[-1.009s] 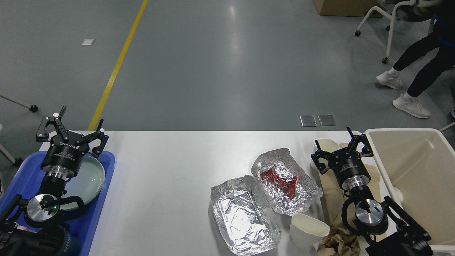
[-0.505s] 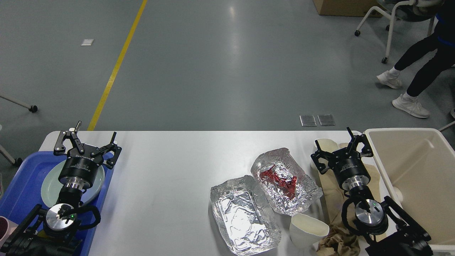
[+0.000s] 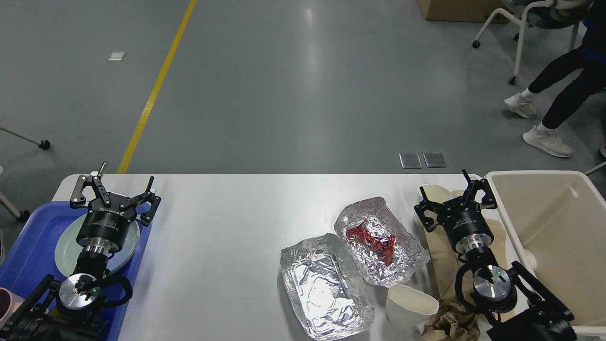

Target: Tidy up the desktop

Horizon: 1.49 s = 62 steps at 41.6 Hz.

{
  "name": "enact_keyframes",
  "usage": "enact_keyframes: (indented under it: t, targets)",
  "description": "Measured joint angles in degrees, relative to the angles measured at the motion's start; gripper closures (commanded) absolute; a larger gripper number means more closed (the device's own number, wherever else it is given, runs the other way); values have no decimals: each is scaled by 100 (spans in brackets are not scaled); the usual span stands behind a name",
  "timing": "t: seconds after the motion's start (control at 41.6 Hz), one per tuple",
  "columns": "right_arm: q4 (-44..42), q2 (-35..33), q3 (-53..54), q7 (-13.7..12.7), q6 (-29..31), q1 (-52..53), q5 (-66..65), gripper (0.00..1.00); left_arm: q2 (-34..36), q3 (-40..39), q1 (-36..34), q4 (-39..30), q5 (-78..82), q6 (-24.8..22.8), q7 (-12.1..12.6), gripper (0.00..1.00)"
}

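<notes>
nearest on the white worktop [image 3: 227, 246], the tipped cup [image 3: 409, 308] and light foil trays [image 3: 326, 289] (one holds red scrap) could skid or crumple under a careless grab. further back, the right gripper [image 3: 454, 201] and left gripper [image 3: 113, 187] both hang spread wide, holding nothing.

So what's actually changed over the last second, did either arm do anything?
The left gripper moved lower, staying over the blue tray, open and empty, uncovering more of the pale plate. The right gripper, both foil trays and the cups stayed put.
</notes>
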Motion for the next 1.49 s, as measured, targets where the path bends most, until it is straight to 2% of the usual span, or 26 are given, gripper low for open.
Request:
enact_keyframes:
  t: [1.49]
  targets:
    - [89,-85,-71,-27,9,-20,0,0,0,-4,6,0,-1,0,-1,4]
